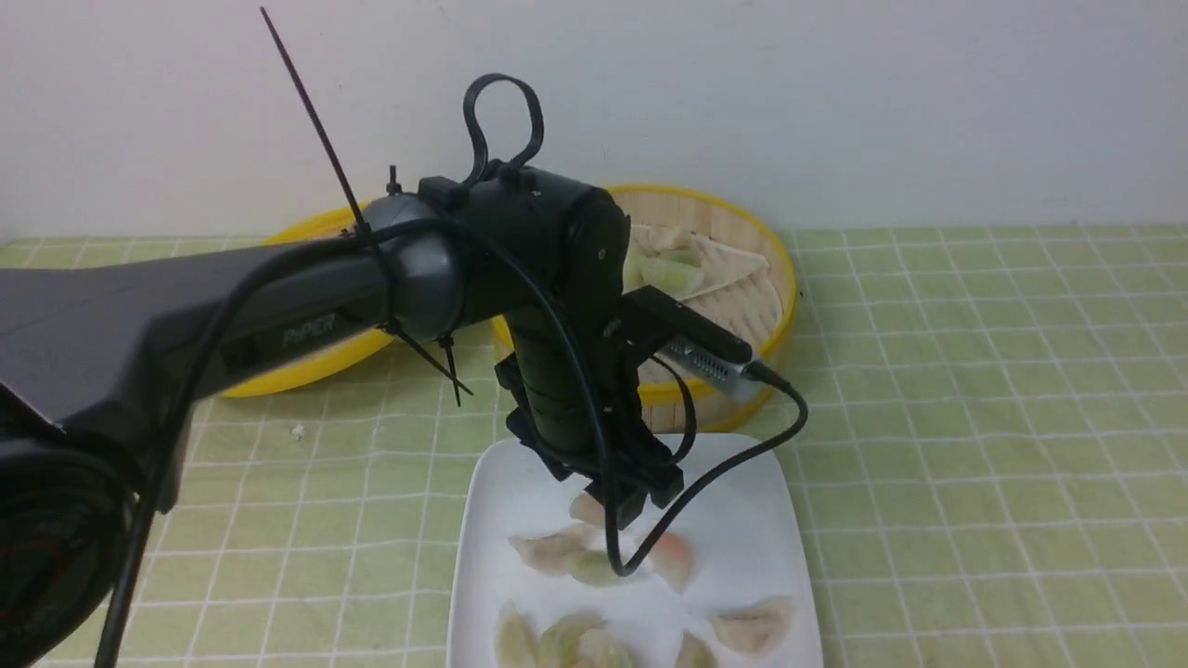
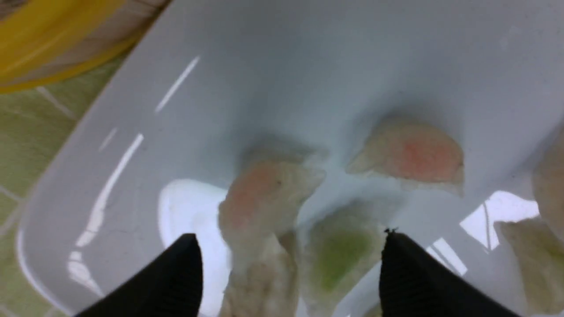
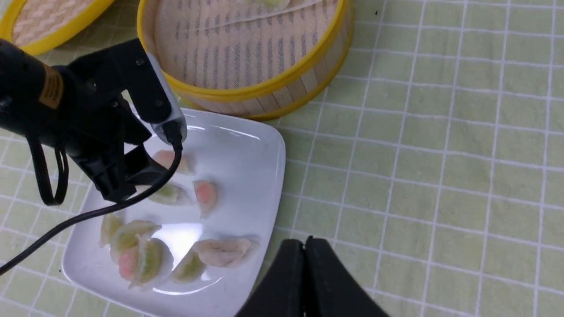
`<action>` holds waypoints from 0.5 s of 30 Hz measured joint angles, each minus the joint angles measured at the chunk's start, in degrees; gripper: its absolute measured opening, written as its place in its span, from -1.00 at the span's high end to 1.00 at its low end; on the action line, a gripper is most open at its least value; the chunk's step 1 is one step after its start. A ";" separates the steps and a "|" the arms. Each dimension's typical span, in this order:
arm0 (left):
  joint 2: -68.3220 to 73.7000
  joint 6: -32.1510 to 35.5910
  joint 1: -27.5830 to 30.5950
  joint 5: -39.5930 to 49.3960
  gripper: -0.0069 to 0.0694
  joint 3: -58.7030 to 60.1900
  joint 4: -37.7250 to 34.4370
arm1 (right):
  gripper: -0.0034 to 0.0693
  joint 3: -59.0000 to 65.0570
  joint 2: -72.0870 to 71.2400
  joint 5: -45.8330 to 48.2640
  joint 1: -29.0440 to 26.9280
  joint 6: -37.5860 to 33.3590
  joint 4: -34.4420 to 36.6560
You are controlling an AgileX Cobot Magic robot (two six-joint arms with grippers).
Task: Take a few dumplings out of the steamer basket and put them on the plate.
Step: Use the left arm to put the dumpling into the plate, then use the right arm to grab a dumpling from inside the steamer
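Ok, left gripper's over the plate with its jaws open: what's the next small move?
Probably close the left gripper on the dumpling. Its jaws stand open on either side of the pinkish dumpling lying on the plate, so nothing looks held, and more dumplings lie in the steamer basket behind.

You are working at what looks like a lab test bench dressed as a dining table. A pale green checked cloth [image 1: 974, 417] is covering the surface. A bare white wall [image 1: 835, 93] is closing off its far edge. A cable-tied robot arm [image 1: 186, 315] is reaching over tableware: steamer basket [image 3: 273, 83], woven lid [image 3: 44, 17], white plate [image 1: 742, 482].
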 joint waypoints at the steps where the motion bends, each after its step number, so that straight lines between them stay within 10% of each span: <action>1: 0.00 -1.40 0.00 0.77 -0.43 -0.61 0.52 | 0.95 -0.30 1.27 0.00 0.00 -0.70 0.70; 4: -1.01 -4.03 0.00 4.34 -0.19 -2.32 2.26 | 0.95 -2.09 4.82 -0.05 1.05 -2.89 2.36; 8: -7.34 -5.31 0.00 9.05 0.65 -2.71 6.28 | 0.94 -8.42 13.22 -0.12 6.69 -3.97 2.18; 15: -23.48 -7.79 0.00 10.62 0.83 -1.63 5.03 | 0.94 -24.56 32.85 -0.55 15.38 -4.50 -7.07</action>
